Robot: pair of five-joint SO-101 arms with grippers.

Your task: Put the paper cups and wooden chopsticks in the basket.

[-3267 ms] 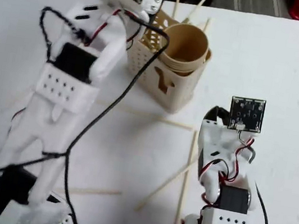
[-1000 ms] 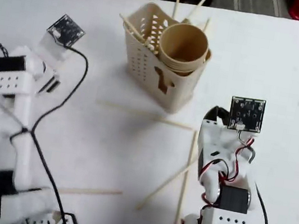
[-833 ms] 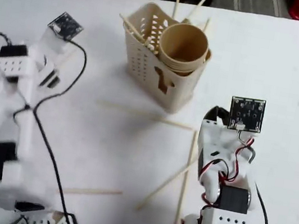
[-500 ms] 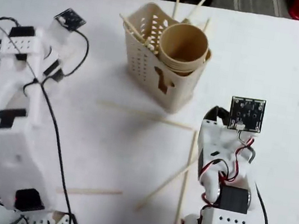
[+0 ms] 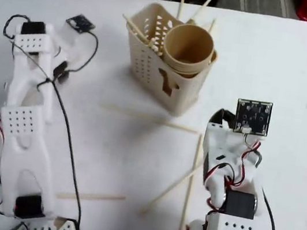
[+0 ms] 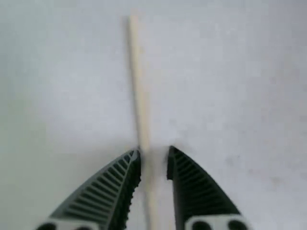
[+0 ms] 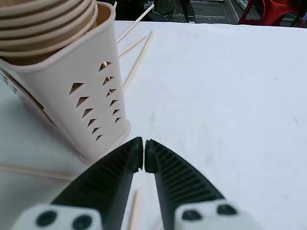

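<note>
we see our left gripper a bit apart round a chopstick on open desk; right gripper together. left arm came back from the basket.

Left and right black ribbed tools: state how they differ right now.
The left black ribbed tool stands open; the right black ribbed tool is shut. A pale wooden chopstick runs between the left tool's tips; the right tool's tips hold nothing. The right tool sits near the cream perforated plastic basket; the left tool is over the white table. Both are black and ribbed.
</note>
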